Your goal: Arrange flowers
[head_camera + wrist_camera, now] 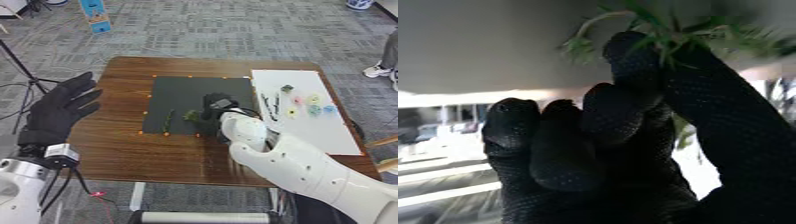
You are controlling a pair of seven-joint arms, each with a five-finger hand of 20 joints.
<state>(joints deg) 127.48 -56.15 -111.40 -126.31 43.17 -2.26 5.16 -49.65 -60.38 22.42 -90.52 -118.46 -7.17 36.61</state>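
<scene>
So, closest to the camera, the left hand (60, 107) is up in the air by the table's left edge, palm wide and fingers pretty much straight, holding nothing. Right hand (218, 102) is over the right part of the dark mat (200, 86), and that one's got a narrow grip: thumb and a finger pinching a leafy green sprig (192, 116), the other fingers curled in. Left of the sprig there's a long green stem (169, 121) lying on the mat, kinda pointing away from the robot. Over on the white board (311, 135), right side of the brown table (160, 165), you've got two dark twigs (266, 105) side by side, then a little bunch of blooms: yellow (292, 112), teal (314, 110) and blue (330, 109) nearer, with pink (298, 100) and a cream one (313, 99) just past them. Farthest bit on the board is a small dark green piece (287, 88). Way past the table, on the grey carpet (204, 30), there's a blue sign (98, 15) off left and a blue-and-white pot (360, 4) far right.
</scene>
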